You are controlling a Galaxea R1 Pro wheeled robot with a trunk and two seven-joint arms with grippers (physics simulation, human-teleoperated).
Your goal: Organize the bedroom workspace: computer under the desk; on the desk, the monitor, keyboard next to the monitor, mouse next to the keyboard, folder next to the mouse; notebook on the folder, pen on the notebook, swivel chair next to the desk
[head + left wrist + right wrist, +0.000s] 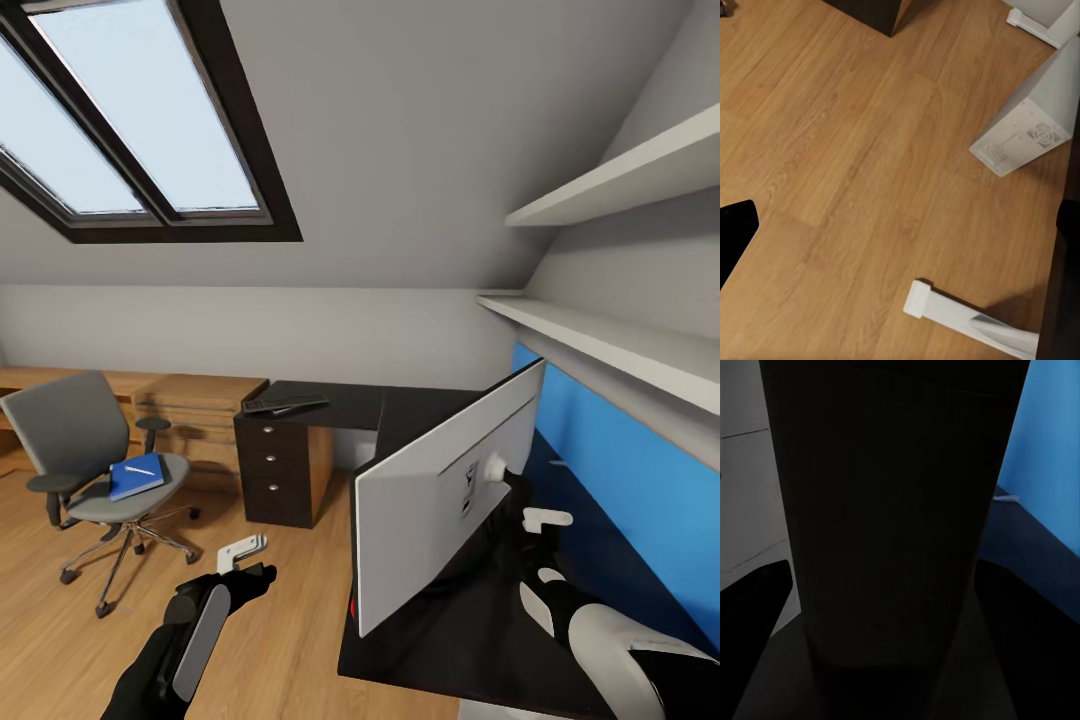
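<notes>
monitor (440,500) upright on black counter (420,640), white back showing, right end effector (530,520) clamped on its neck | left end effector (243,560) wide over wood floor (855,150) | folder (136,476) with pen (140,471) on swivel chair (90,450) | keyboard (285,403) on far counter | computer (1031,127) on floor

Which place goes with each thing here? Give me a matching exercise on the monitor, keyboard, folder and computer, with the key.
Things:
1. monitor
2. keyboard
3. folder
4. computer

Places:
A. on the swivel chair seat
B. on the wooden floor
C. far end of the desk
D. near desk end, tilted, at the right gripper

Pairs: 1-D, 2-C, 3-A, 4-B
</notes>
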